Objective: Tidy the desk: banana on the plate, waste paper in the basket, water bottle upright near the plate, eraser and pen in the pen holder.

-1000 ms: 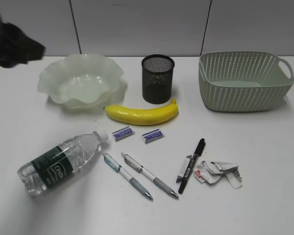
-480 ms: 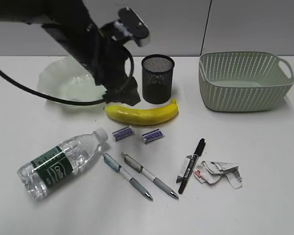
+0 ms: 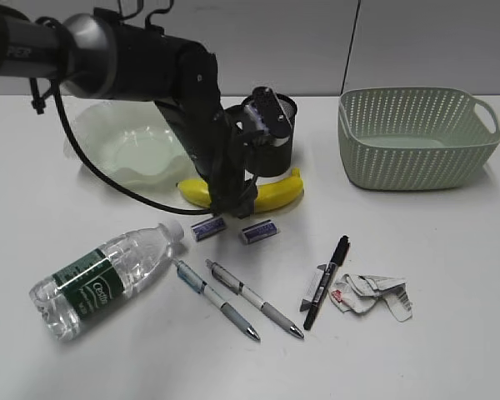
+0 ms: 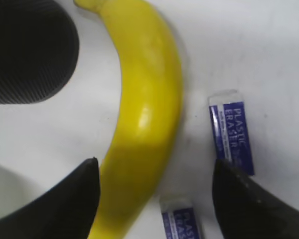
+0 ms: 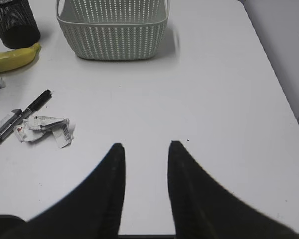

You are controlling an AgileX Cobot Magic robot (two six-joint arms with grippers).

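Banana (image 4: 148, 114) lies mid-frame just below the pen holder (image 3: 268, 133), with the left gripper (image 4: 154, 191) spread wide around its middle, not pinching yet. Looks smooth, firm and curved, so I'd grab across the thick middle; right gripper (image 5: 145, 164) hangs part-open over bare desk (image 5: 224, 114), holding nothing.

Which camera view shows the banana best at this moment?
The left wrist view: the banana fills the frame, lying between the open left gripper fingers. In the exterior view the arm covers its middle. The right wrist view shows only one end, at the left edge.
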